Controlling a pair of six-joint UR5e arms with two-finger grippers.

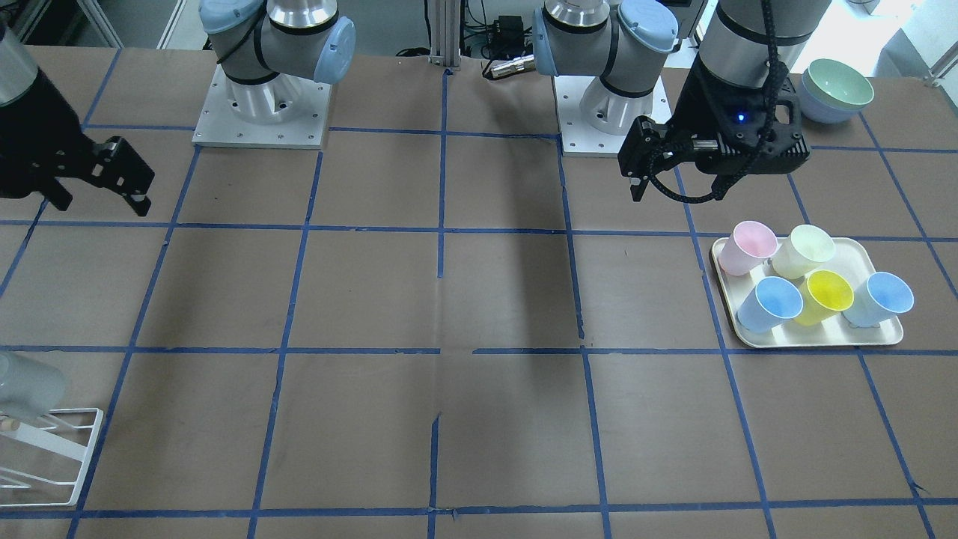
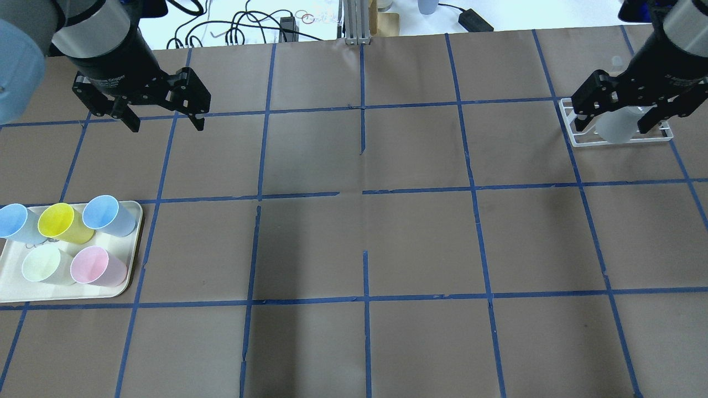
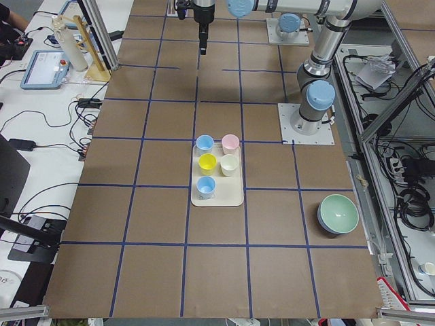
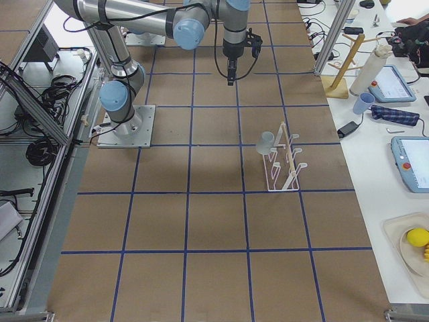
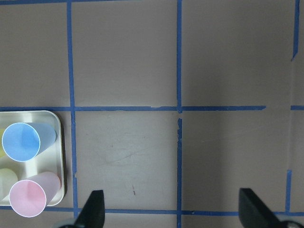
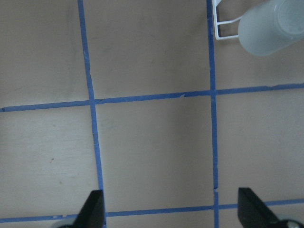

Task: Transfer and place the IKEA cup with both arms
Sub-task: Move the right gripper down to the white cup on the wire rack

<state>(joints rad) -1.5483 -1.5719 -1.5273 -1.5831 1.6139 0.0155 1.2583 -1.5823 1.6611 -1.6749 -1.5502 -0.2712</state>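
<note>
The IKEA cup [image 2: 614, 130], a pale grey tumbler, hangs tilted on a white wire rack [image 2: 568, 117] at the far right of the table. It also shows in the front view [image 1: 26, 385], the right side view [image 4: 267, 141] and the right wrist view [image 6: 270, 26]. My right gripper [image 2: 613, 128] hovers high above the table, off to one side of the rack, open and empty [image 1: 101, 203]. In its wrist view the cup lies far beyond the fingertips [image 6: 95, 206]. My left gripper [image 2: 166, 125] is open and empty, raised over the far left of the table [image 1: 636, 180].
A cream tray [image 2: 134, 221] at the left holds several pastel cups, pink [image 2: 91, 265], yellow [image 2: 58, 221] and blue [image 2: 105, 213] among them. Stacked pastel bowls [image 1: 838, 90] stand beside the left arm's base. Blue tape lines grid the brown table.
</note>
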